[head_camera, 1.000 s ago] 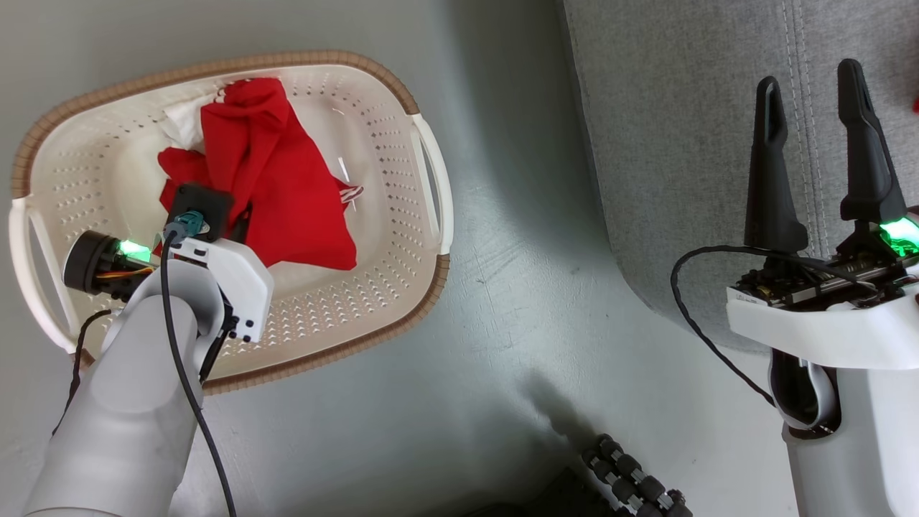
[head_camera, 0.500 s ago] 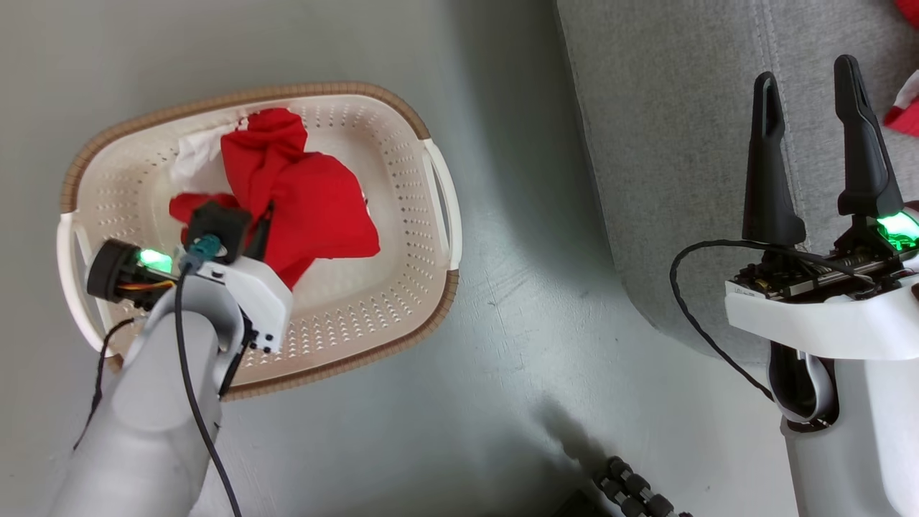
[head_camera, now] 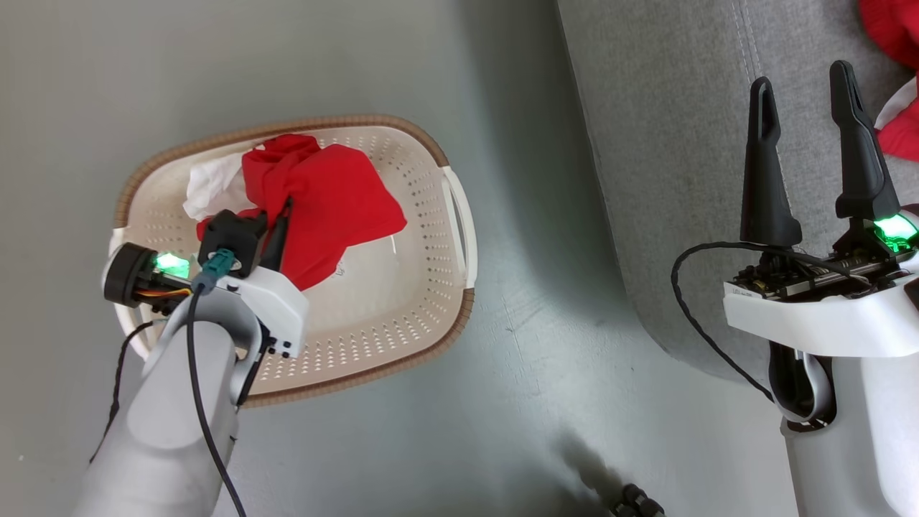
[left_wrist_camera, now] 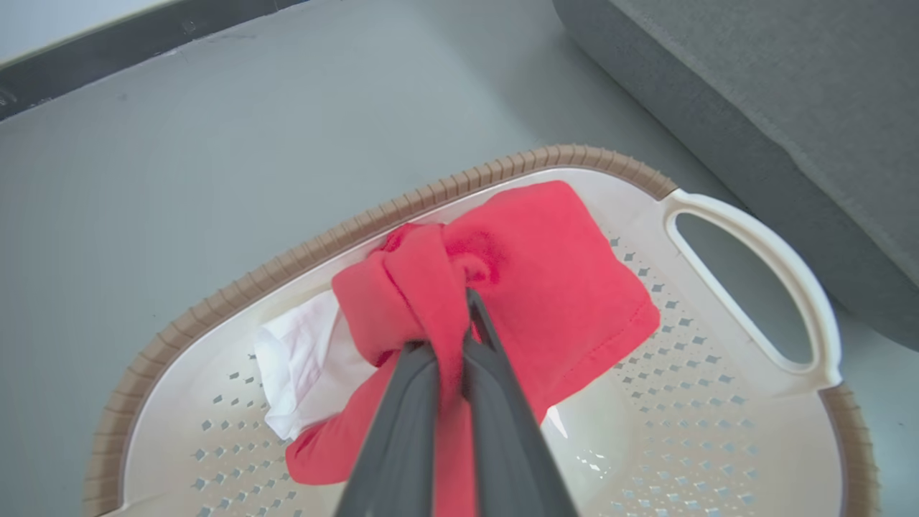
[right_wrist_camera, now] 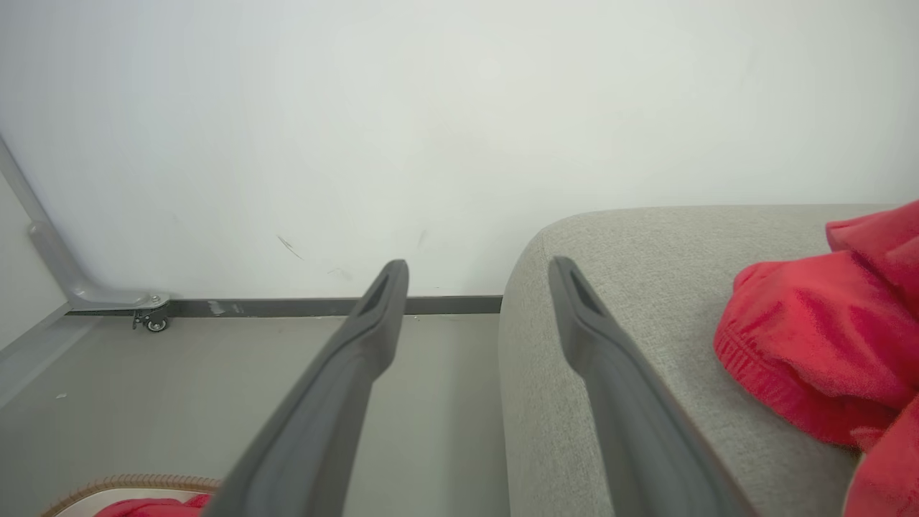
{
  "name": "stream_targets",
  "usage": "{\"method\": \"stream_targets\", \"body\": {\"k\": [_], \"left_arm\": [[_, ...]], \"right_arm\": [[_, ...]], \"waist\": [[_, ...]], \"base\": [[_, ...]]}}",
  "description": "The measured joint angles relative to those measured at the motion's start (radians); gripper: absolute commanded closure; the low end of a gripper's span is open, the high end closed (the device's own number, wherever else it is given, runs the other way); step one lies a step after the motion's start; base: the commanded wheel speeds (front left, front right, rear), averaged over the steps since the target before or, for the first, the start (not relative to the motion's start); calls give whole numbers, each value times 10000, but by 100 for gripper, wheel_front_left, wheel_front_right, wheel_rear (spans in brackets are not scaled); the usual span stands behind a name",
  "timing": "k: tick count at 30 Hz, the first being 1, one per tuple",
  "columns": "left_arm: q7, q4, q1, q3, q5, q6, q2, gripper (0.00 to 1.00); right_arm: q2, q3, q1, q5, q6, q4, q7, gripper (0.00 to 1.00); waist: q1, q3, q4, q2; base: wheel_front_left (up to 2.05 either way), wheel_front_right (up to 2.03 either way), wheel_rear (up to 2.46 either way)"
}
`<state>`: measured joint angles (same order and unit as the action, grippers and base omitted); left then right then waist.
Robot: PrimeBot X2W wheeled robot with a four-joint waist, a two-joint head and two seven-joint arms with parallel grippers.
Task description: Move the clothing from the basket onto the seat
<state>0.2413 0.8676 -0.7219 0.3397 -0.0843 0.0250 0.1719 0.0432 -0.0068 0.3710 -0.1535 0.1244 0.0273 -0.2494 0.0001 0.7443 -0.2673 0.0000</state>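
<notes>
clothing (head_camera: 323, 208) | bunched higher off the basket (head_camera: 431, 337) floor than a second ago | left gripper (left_wrist_camera: 452, 337) clamped on it | right gripper (head_camera: 804, 75) wide, empty, at seat (head_camera: 682, 143) edge | lift underway

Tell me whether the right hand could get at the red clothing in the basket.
Probably not: the right hand sits open over the seat, with floor between it and the basket, and the left hand is shut on that clothing.

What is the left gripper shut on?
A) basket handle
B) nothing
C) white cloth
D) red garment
D: the left wrist view shows the left gripper pinching a fold of the red garment over the basket.
</notes>
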Motion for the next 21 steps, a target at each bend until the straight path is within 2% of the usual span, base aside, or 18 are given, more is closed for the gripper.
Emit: {"method": "stream_targets", "body": {"k": [11, 21], "left_arm": [[67, -1185, 486, -167, -102, -339, -184, 100], [88, -2941, 874, -359, -188, -531, -314, 100]], "right_arm": [[6, -161, -6, 420, 0, -159, 0, 0], [79, -219, -17, 589, 0, -343, 0, 0]], "waist": [[0, -739, 386, 0], [0, -1511, 756, 0]], "base": [[0, 0, 0], [0, 0, 0]]}}
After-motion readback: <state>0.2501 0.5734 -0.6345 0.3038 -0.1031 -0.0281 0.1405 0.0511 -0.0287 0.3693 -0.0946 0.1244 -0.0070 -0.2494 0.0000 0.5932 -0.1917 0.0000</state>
